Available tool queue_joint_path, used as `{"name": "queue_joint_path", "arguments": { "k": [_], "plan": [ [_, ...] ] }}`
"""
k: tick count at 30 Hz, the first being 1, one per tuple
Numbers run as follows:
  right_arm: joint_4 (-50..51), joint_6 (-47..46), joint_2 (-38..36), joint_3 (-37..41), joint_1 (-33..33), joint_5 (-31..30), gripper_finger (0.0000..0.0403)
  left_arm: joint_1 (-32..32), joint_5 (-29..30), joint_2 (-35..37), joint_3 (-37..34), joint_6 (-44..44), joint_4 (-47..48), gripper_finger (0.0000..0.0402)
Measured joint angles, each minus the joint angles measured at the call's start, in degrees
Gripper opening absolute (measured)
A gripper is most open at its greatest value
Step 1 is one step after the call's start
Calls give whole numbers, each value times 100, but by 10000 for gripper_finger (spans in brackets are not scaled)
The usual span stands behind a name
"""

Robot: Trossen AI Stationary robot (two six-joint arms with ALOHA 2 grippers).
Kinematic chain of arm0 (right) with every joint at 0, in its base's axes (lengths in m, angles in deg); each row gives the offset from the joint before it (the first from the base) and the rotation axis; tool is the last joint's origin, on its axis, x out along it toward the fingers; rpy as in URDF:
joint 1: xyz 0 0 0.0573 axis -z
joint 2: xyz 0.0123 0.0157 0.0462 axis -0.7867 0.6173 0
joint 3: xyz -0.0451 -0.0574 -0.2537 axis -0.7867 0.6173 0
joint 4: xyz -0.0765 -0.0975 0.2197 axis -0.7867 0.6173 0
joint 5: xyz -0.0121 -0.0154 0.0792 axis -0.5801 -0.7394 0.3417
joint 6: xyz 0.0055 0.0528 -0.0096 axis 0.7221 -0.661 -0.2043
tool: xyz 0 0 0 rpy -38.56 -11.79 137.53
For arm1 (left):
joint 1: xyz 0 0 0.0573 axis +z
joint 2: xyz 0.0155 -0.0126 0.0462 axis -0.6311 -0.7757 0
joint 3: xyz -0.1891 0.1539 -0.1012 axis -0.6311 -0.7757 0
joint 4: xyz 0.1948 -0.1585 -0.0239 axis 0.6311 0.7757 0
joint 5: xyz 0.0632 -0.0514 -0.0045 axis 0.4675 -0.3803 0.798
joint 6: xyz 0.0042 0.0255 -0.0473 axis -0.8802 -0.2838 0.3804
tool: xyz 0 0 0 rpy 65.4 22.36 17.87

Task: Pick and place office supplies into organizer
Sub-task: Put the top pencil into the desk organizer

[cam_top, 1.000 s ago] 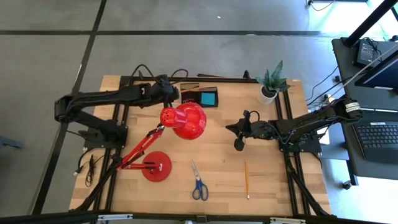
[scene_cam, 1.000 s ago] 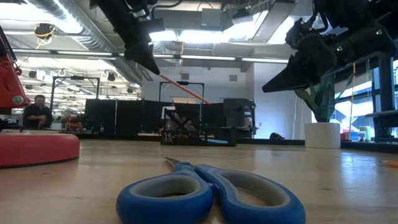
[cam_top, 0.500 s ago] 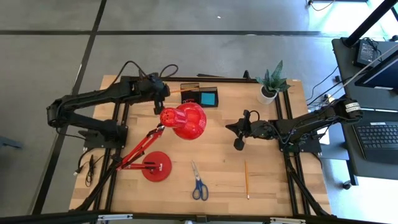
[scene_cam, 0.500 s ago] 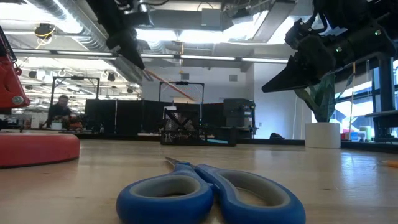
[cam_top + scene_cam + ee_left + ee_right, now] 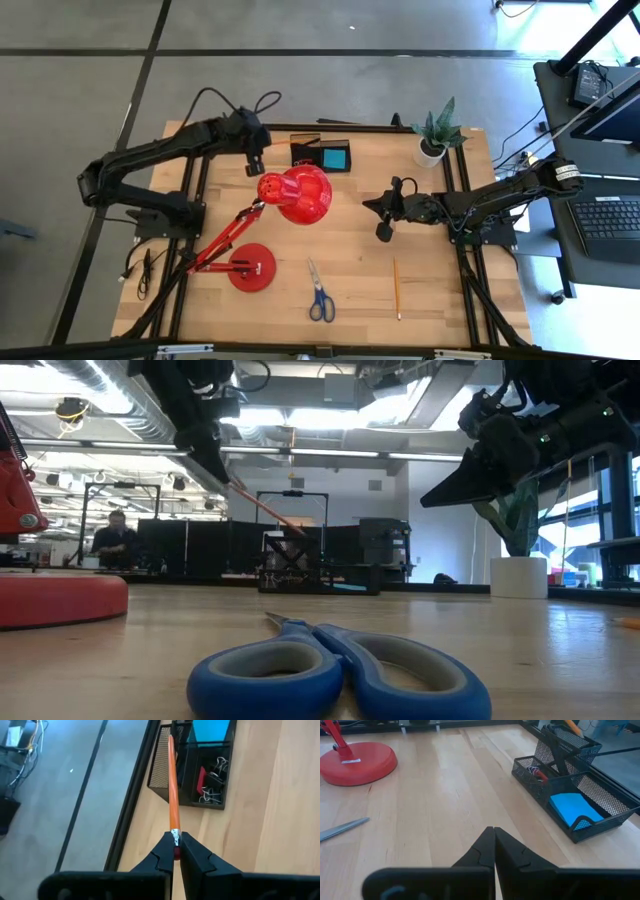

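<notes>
Fingers (image 5: 162,852) of left gripper (image 5: 175,851) pinch orange pencil (image 5: 172,790) by eraser end, tip reaching mesh organizer (image 5: 200,765) at table's far edge. Right gripper (image 5: 493,836) closed, empty, hovering mid-table.

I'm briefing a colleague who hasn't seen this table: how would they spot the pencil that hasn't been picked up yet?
Start at the red desk lamp, then go to the table's front edge, where blue-handled scissors lie. The loose pencil lies flat just beyond the scissors, towards the right arm's side. Unlike the other pencil, which the left tool holds by the organizer, this one rests untouched on bare wood.
</notes>
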State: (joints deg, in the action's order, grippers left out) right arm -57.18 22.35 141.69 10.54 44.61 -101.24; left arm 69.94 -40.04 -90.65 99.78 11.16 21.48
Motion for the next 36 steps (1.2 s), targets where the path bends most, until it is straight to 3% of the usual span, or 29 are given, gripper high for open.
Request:
{"name": "queue_joint_path", "arguments": {
  "k": [14, 23, 36],
  "plan": [
    [-4, 15, 0, 0, 0, -2, 7, 371, -344, -312, 0, -289, 117, 8],
    [-9, 15, -2, 0, 2, -2, 7, 385, -276, -900, 0, -494, 20, 8],
    [-2, 35, -2, 0, 2, -2, 7, 380, -200, -921, 385, -677, -223, 8]
  ]
}}
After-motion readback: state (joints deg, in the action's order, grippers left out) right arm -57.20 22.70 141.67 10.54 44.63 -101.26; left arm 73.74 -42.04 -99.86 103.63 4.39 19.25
